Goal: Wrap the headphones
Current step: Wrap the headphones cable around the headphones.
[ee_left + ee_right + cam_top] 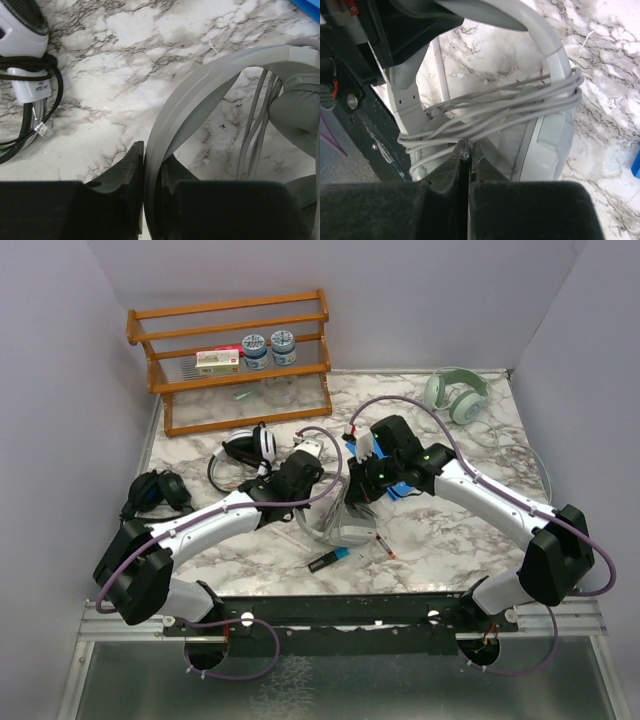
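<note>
Grip, left: left fingers [127, 172] clenched on the headband [200, 80] of the grey headphones [342, 525], one finger flat against each face of the band, no gap showing.
Grip, right: right fingers [487, 172] pressed together, a strand of the cord [495, 107] nipped at their tips.
Cord: pale grey, several turns wound side to side across the two cups [540, 145], crosswise to the band's arch; the turns sit loose and splay apart at one end.
Place: grey headphones at the middle of the bench [450, 540], between the two sets of fingers; whether the cups rest on the bench I cannot tell.
Axis: long axis roughly left to right in the top view, slightly slanted; the band's crown points toward the left fingers, the cups toward the right fingers.
Arm, left: left arm [215, 515] with elbow low at the near left, forearm slanting toward the centre, wrist bent down onto the band.
Arm, right: right arm [490, 495] mirrored, elbow at the near right, forearm angled in, wrist tipped over the cups.
Other pairs: white-and-black pair [248, 447] just beyond the left forearm; black pair [155, 492] at the left edge; pale pair [455, 395] in the far right corner.
Surroundings: wooden rack [235, 315] at the far left holding a box [217, 361] and two jars [270, 348]; marker [328, 560] on the near side of the grey headphones; blue item [400, 490] beneath the right wrist.
</note>
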Robot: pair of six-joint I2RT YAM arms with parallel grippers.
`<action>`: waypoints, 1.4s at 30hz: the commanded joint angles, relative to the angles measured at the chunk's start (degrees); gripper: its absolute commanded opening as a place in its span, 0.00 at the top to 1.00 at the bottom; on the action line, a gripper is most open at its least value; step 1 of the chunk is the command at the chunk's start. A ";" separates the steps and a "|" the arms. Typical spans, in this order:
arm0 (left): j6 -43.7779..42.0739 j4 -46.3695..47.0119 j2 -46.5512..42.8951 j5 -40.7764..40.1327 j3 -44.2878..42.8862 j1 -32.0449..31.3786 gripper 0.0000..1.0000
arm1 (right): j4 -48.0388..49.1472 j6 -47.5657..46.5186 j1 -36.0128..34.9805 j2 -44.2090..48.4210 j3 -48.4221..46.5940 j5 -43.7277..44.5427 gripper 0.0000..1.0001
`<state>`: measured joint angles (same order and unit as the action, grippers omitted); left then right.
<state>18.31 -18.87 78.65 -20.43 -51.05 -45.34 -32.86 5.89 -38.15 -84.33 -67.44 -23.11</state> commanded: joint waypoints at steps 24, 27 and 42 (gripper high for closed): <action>1.39 -2.34 8.07 20.86 -8.63 3.02 1.00 | 5.46 -2.22 0.47 7.91 7.32 11.57 0.79; 1.38 -2.55 8.10 20.86 -8.79 3.04 1.00 | 3.80 -2.57 0.45 8.71 6.83 11.90 0.77; 1.89 -3.66 8.18 20.82 -9.39 3.02 1.00 | -0.52 -1.73 0.49 13.88 4.76 13.11 0.45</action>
<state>18.20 -23.49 87.13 -2.63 -57.74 -42.35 -30.52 3.05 -37.87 -72.55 -59.90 -11.42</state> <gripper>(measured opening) 0.168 0.540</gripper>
